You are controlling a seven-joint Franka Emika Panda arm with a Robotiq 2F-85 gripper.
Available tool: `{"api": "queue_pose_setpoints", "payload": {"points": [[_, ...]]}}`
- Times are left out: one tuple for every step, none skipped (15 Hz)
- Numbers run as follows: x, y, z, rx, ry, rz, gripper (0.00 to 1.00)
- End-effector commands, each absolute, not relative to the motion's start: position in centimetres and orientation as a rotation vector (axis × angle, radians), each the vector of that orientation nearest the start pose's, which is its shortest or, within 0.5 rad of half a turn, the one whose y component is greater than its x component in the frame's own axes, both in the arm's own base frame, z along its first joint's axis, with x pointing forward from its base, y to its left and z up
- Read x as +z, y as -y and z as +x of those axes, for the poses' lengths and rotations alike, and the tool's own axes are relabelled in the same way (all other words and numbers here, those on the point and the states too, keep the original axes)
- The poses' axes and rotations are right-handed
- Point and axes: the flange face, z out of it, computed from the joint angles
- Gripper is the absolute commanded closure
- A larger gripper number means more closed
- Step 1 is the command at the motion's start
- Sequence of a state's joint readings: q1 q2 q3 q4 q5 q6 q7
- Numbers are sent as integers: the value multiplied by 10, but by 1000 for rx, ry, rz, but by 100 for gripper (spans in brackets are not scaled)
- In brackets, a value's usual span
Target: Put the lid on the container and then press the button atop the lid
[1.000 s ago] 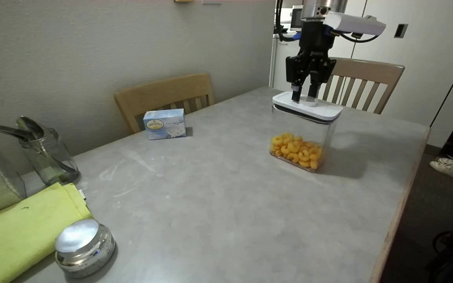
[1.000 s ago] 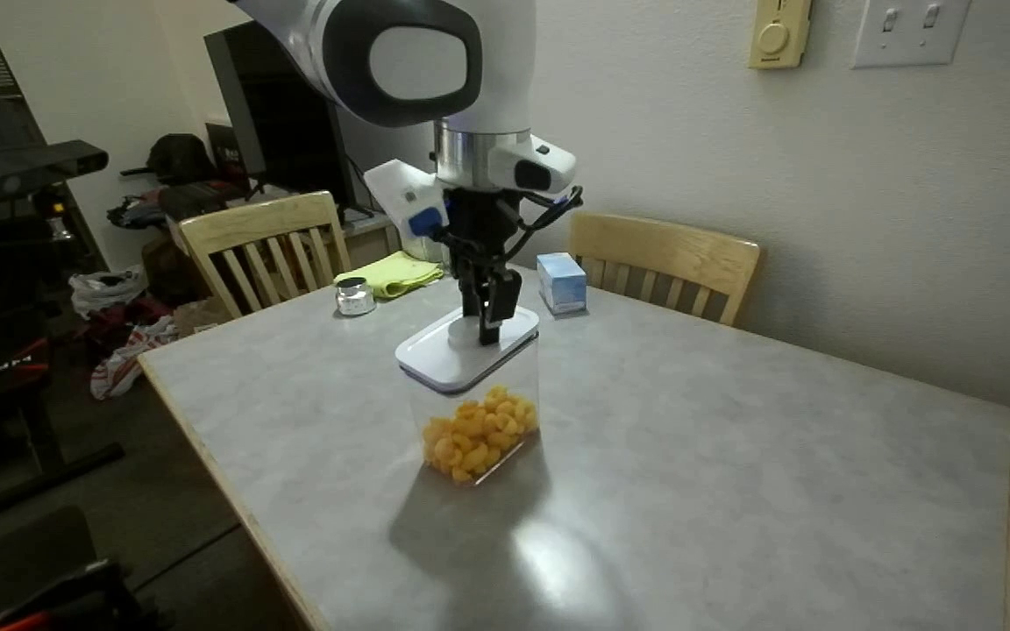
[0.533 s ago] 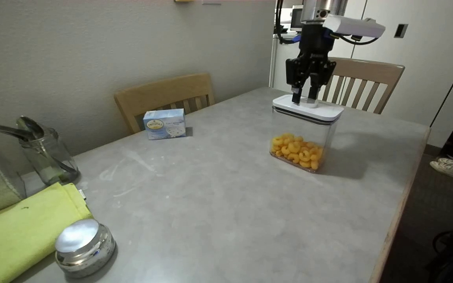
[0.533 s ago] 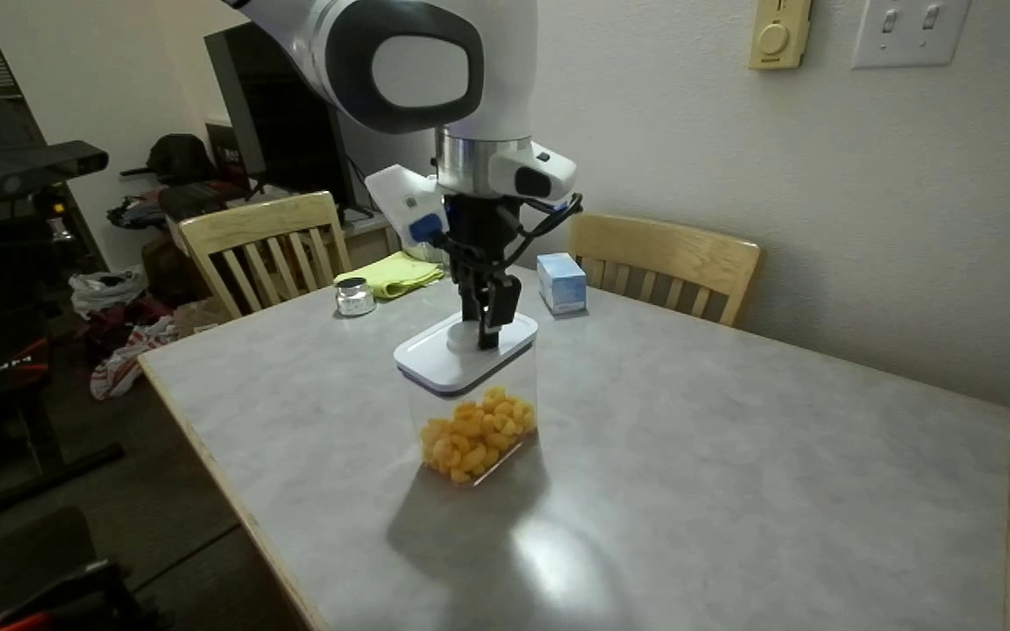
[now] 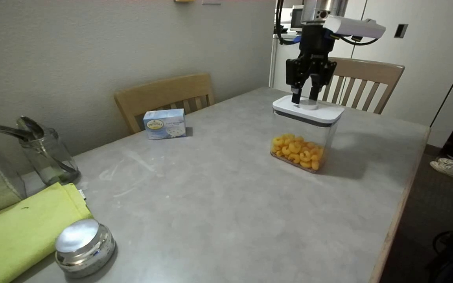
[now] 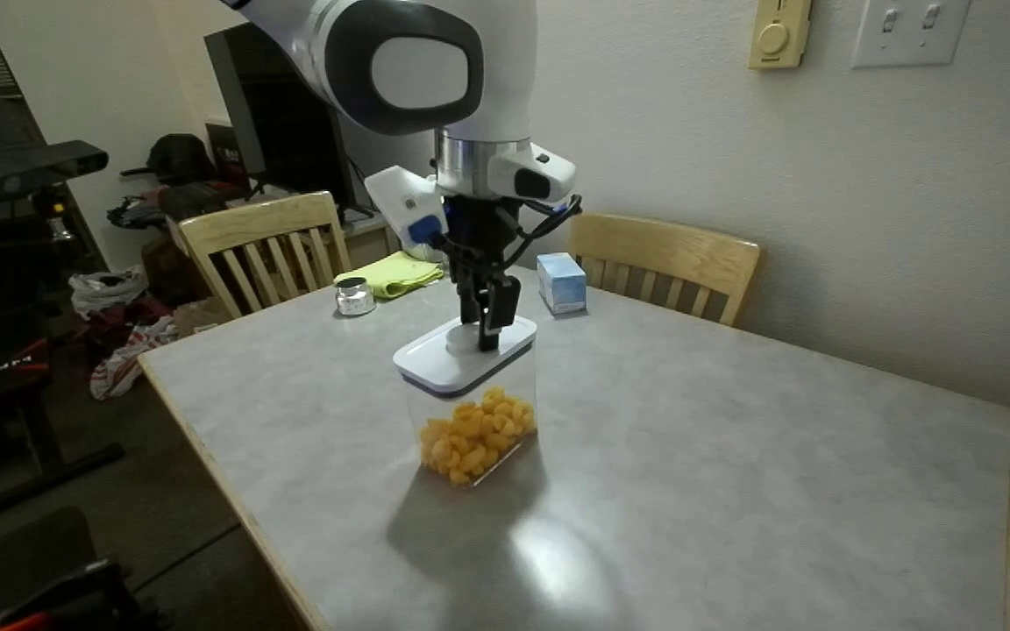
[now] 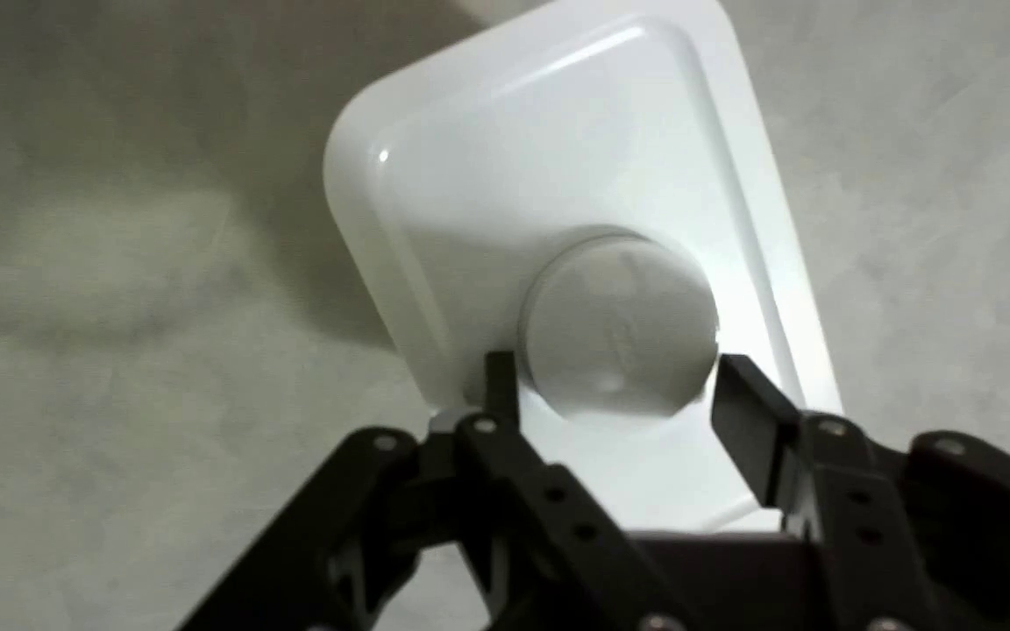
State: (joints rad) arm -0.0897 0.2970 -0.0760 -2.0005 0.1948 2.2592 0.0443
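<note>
Robot gripper (image 7: 617, 383) pointing down, its two black fingers (image 7: 752, 429) apart, one on ea. side of a round white button (image 7: 621, 326); can't tell if either touches it. The button rises from the middle of the white lid (image 7: 558, 158), which spreads flat below the fingers, rounded at the corners. The lid's on top of the container (image 5: 303, 127), a dark band (image 5: 303, 118) showing under its edge, so the container is directly beneath the fingers: clear plastic, upright, w/ yellow-orange food pcs (image 5: 297, 151) in its lower part. It stands on a gray table (image 5: 210, 204). Out from the fingers, well apart & nearer the wall (image 5: 92, 51), is a lt.-blue tea box (image 5: 165, 125), w/ a wooden chair (image 5: 171, 92) just behind. Even farther from the fingers, same table: a shiny metal jar (image 5: 85, 247), a folded yellow cloth (image 5: 30, 232) next to it, & a glass jar (image 5: 51, 165) holding cutlery (image 5: 33, 128). In an exterior view, a second wooden chair (image 5: 368, 70) shows past the fingers, w/ white cupboard doors (image 5: 427, 67) beyond, & white sneakers (image 5: 452, 169) on the floor (image 5: 419, 220) off the table's edge.
</note>
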Motion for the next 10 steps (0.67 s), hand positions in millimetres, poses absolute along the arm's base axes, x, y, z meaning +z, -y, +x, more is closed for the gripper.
{"api": "queue_pose_setpoints", "payload": {"points": [[309,93,585,38,-479,-2958,10],[310,92,585,35,-477,-2958,6],[312,92,585,32,-477,-2958,4],[313,92,585,28,-474,-2957,3],[314,91,584,25,-473,-2956,11],[316,90,584,20,-469,-2958,29],[317,90,584,18,-469,-2957,32],[318,89,584,16,-466,-2957,39],[319,89,584,14,-463,-2958,48],[319,88,584,12,-461,-2958,55]]}}
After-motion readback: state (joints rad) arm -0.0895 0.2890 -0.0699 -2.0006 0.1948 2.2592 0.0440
